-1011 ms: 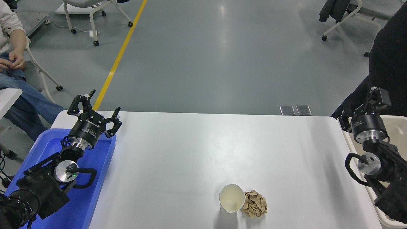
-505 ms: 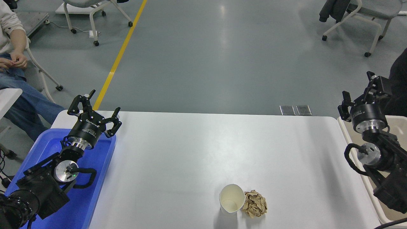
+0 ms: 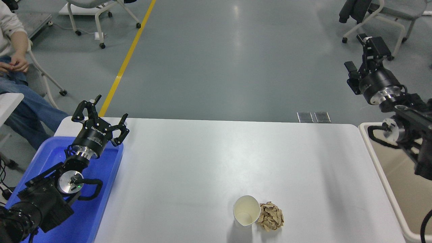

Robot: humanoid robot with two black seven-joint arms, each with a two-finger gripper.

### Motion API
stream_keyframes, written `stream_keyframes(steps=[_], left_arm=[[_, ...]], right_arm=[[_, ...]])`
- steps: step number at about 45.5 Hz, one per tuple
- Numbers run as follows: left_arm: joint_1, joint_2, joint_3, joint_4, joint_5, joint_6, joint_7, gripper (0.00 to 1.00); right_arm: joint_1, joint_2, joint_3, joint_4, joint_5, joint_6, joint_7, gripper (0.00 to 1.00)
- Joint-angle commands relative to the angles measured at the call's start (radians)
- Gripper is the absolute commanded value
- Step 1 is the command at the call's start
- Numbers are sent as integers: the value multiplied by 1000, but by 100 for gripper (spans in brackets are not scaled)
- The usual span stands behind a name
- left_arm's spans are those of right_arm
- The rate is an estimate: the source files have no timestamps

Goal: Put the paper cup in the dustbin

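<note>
Near table's front edge, paper cup [image 3: 246,210] upright, touching paper ball [image 3: 270,216]

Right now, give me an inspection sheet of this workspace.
Surface: white table, mostly bare.
Job's things: paper cup upright near the front edge; dustbin off the table's right end.
Clutter: crumpled brown paper ball against the cup's right side; blue tray at left.
Grippers: left gripper parked over the tray, fingers spread, empty; right gripper raised beyond the bin, state unclear.
Cables: black loops on both wrists.
Surroundings: seated person at far left; wheeled chairs; yellow floor line.
</note>
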Motion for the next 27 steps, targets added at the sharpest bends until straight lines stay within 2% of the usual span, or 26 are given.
stream_keyframes(steps=[1,4,12,22,27], left_arm=[[0,0,0,0,0,0,0,100],[0,0,0,0,0,0,0,100],[0,0,0,0,0,0,0,100],[0,0,1,0,0,0,0,100],[0,0,0,0,0,0,0,100]], right_arm=[[228,-19,-358,6,-13,81,-4,99],[276,-18,-427,6,-25,139,-4,99],[354,2,-546,21,-165,186,-4,99],[402,7,-579,44,-372,311,-2,99],[432,4,-579,116,-519,354,-1,99]])
